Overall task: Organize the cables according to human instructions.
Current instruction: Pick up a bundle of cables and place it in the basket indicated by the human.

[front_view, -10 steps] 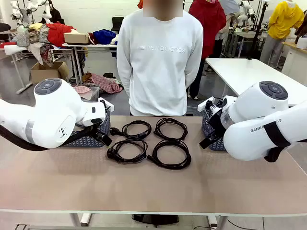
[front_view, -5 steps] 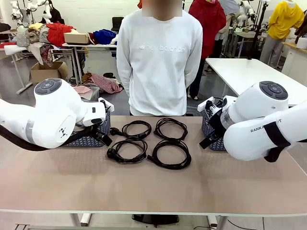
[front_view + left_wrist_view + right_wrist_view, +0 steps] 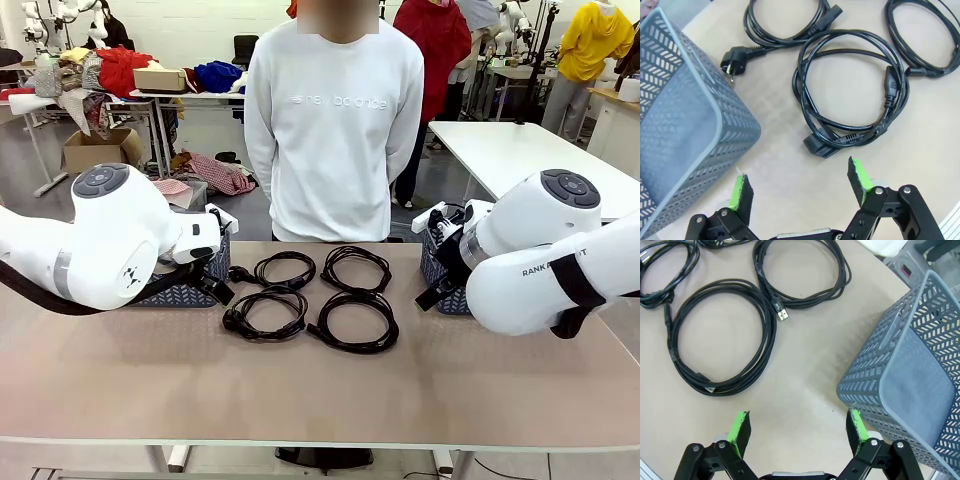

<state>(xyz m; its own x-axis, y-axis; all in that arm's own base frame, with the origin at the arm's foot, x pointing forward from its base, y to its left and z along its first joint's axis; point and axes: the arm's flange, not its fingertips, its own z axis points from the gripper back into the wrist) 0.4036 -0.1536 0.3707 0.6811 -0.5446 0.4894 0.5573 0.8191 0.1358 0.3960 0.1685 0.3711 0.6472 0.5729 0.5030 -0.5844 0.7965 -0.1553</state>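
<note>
Four coiled black cables [image 3: 310, 295] lie two by two at the middle of the table [image 3: 300, 400], toward the far edge where a person [image 3: 335, 120] stands. The left gripper [image 3: 799, 172] hangs wide open and empty over bare table, between the left basket [image 3: 680, 125] and the nearest coil. The right gripper [image 3: 798, 414] is likewise spread and empty beside the right basket [image 3: 910, 370].

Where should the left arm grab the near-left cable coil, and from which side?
Probably the rim of the near-left coil, on the bunched strands beside its plug. It lies flat, so come straight down, left gripper jaws straddling the bundle.
</note>
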